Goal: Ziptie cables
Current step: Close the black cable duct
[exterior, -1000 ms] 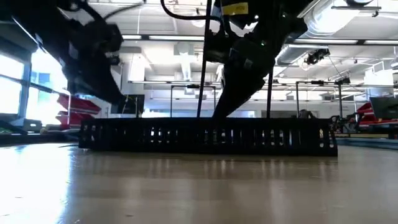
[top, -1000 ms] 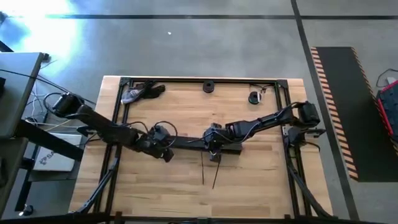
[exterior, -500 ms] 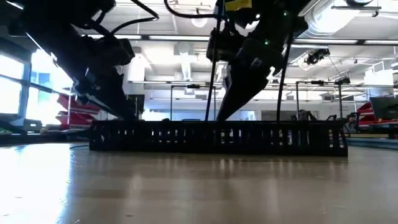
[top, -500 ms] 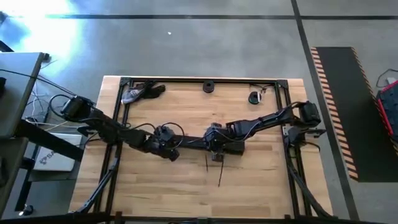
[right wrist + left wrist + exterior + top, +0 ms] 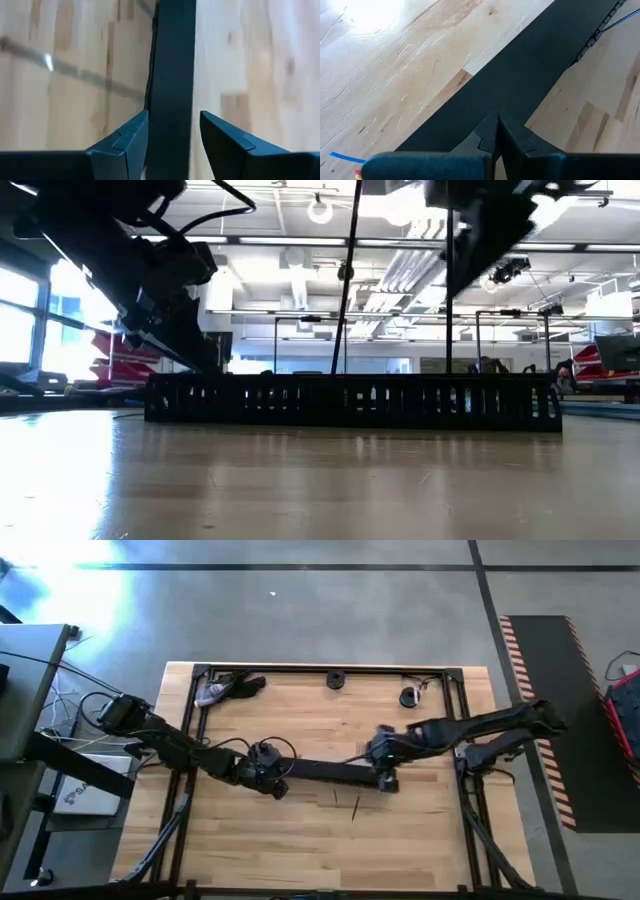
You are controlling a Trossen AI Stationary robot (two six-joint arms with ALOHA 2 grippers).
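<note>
A long black slotted strip lies flat across the middle of the table and shows side-on in the low view. My left gripper is shut at the strip's left end. My right gripper is open above the strip's right end. Its fingers stand to either side of the strip, raised clear of it. Two thin ties stand up from the strip, rising well above it. Another thin strand shows blurred beside the strip. My left gripper has its shut fingertips over the strip's flat black top near its left end, slanting down from the table's left. Whether they touch the strip I cannot tell.
A black frame runs around the tabletop. At the far edge lie a grey and black object, a round black part and a small black part. Bare wood spreads toward the near edge.
My right gripper has gone from the strip's middle toward the table's right edge and has risen. My left gripper went a little toward the right edge, and the strip slid the same way along the table, then both stayed still.
</note>
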